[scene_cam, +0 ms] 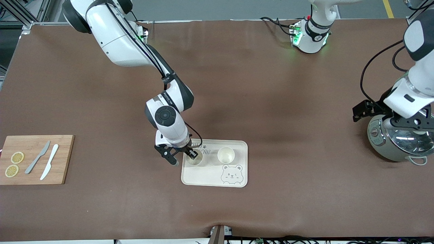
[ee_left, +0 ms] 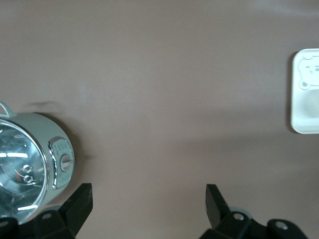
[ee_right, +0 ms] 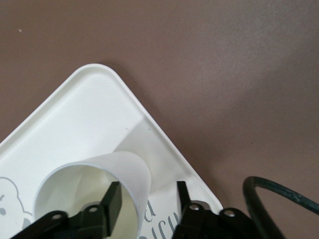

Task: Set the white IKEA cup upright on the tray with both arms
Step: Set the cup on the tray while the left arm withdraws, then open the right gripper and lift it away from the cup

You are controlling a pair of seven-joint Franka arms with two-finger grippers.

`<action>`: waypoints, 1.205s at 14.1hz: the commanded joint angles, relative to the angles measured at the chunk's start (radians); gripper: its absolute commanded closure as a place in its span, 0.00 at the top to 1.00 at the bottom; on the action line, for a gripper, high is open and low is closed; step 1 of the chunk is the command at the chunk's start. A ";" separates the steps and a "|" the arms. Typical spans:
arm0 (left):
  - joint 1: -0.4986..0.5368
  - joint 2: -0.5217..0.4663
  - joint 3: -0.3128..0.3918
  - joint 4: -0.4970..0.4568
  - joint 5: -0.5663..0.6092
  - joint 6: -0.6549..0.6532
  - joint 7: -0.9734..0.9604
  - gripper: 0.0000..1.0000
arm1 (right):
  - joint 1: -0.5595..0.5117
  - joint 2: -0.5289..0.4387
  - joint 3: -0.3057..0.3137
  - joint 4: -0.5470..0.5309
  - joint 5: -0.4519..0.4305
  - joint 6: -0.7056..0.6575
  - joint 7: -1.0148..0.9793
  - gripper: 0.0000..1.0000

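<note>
From the front I have the right gripper (scene_cam: pixel 184 156) down on the tray (scene_cam: pixel 237 145), at the tray's end toward the right arm, one finger inside a white cup (scene_cam: pixel 195 159) and the other outside its wall; a second cup (scene_cam: pixel 225 155) stands upright beside it, above the bear drawing (scene_cam: pixel 231 174). My left gripper (scene_cam: pixel 393 117) is moving over a pale green pot (scene_cam: pixel 401 142) at the left arm's end of the table. A cutting board (scene_cam: pixel 37 159) with two knives and lemon slices lies at the right arm's end. In the left wrist view the fingers (ee_left: pixel 79 204) stand wide apart with nothing between them, the pot (ee_left: pixel 30 169) beside them and a corner of the tray (ee_left: pixel 305 92) well off. In the right wrist view the jaws straddle the cup (ee_right: pixel 89 184) rim, one finger (ee_right: pixel 113 201) inside, and are opening off the thin wall. I judge the cup light, stiff and glossy, so likely slippery and easy to tip; the rim pinch suited it, and I would finish releasing gently.
</note>
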 commanded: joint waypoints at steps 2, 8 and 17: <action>0.002 -0.085 -0.003 -0.044 -0.023 -0.034 0.026 1.00 | -0.002 -0.016 -0.005 0.034 -0.020 -0.015 0.006 1.00; -0.017 -0.102 -0.003 -0.082 -0.023 -0.055 0.025 1.00 | -0.089 -0.163 0.009 0.062 0.023 -0.292 -0.186 1.00; -0.023 -0.136 -0.016 -0.129 -0.023 -0.160 0.087 1.00 | -0.454 -0.513 -0.005 -0.047 0.165 -0.754 -1.034 1.00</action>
